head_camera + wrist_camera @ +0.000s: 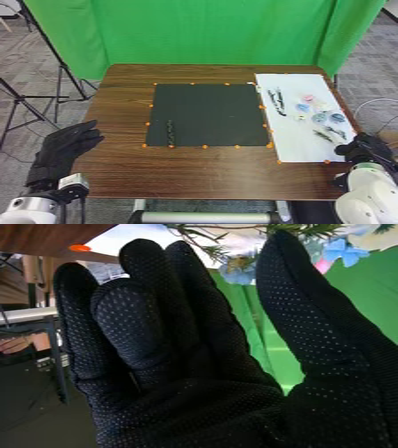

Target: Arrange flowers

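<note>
Beyond the table (213, 172), a green curtain (213, 37) is hanging, a black stand (63, 66) rising to the left. One black mat (209, 112) and one white sheet (298, 145) are covering wood; one dark stem (171, 134) is lying on the mat, one pink blossom (308, 98) and several blue blossoms (303, 107) on the sheet. Sprigs (336, 132) are lying just beyond the right hand (362, 149), whose bent fingers and thumb are standing apart; the left hand (67, 145) is hovering by the left edge, loosely extended.

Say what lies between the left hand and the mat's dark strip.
Bare table, then the black mat's orange-dotted edge and bare margin, in the head view.
</note>
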